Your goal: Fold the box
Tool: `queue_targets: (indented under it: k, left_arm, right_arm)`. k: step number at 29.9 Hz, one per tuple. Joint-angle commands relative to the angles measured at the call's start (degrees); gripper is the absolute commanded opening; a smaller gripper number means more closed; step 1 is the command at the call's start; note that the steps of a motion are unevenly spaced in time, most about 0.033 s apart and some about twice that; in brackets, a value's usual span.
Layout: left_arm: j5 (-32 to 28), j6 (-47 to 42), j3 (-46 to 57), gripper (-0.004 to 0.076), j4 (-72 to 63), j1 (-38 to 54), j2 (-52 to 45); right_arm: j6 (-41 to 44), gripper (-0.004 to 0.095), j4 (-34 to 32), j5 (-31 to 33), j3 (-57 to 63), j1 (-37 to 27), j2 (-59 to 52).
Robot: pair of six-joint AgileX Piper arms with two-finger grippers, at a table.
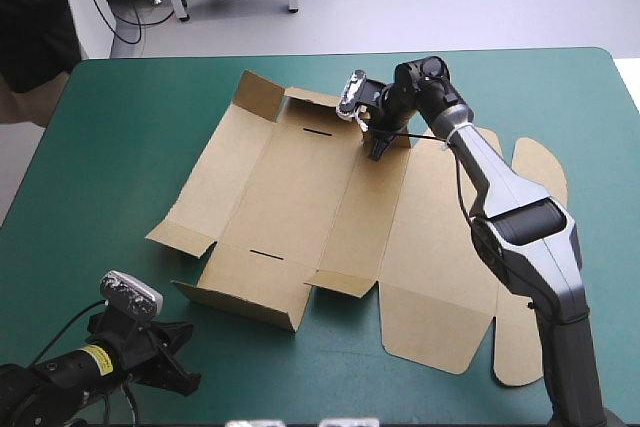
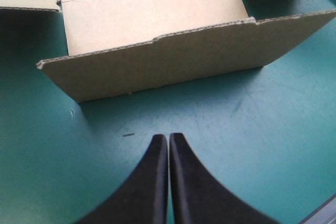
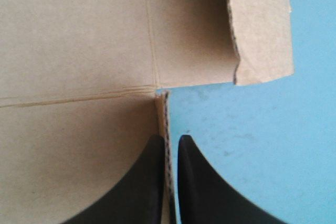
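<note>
One table (image 1: 110, 147) under a teal-green cover carries one brown box (image 1: 300, 197), and two grippers are at work over it.

At the table's 7 o'clock corner the left gripper (image 1: 175, 352) sits over bare cover, at about 7 o'clock from the box and clear of it. Its two black fingers (image 2: 152, 182) are pressed together into a single point with nothing between them. Straight ahead of them, at 12 o'clock, the box's near wall (image 2: 173, 61) stands raised, with a strip of cover between it and the fingertips.

The box is one cut sheet, opened out across the middle of the table. Two thin dark slots show from above, one by the far edge (image 1: 318, 133) and one by the near edge (image 1: 266, 254). On the left half three small flaps are lifted off the cover: one at the sheet's 11 o'clock corner (image 1: 258, 97), one at 9 o'clock (image 1: 180, 237) and one at 6 o'clock (image 1: 345, 282). The right half lies flat, with two rounded tabs along its 3 o'clock edge (image 1: 540, 169) (image 1: 515, 352).

The right gripper (image 1: 380, 147) is at the box's far edge, about 12 o'clock from the sheet's middle. Its two fingers (image 3: 205, 182) are all but together, nipping an upturned edge of board; one finger lies over the board, the other over the cover. Ahead of it one flap (image 3: 262, 30) stands up.
</note>
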Motion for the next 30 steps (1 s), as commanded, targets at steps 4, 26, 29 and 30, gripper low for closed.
queue_targets:
  k: [4, 26, 29, 30]
  left_arm:
    - [-2.9, 0.0, -1.9, -0.0008, -1.0, -0.2, 0.2]
    - [-2.6, 0.0, -9.3, -0.0008, -1.7, -0.2, 0.2]
    - [-3.0, 0.0, -9.6, -0.0008, -1.6, -0.2, 0.2]
    - [-3.0, 0.0, -9.6, -0.0008, -1.4, -0.2, 0.2]
  right_arm:
    - [-1.3, -0.0020, 0.0, -1.4, -1.9, -0.4, -4.0]
    - [-29.2, -0.0022, 21.4, -1.3, -5.4, 2.0, -4.1]
    - [-31.0, -0.0022, 21.3, 2.0, -5.4, 3.2, -4.1]
    - [-31.7, -0.0022, 21.3, 3.4, -5.4, 3.7, -4.1]
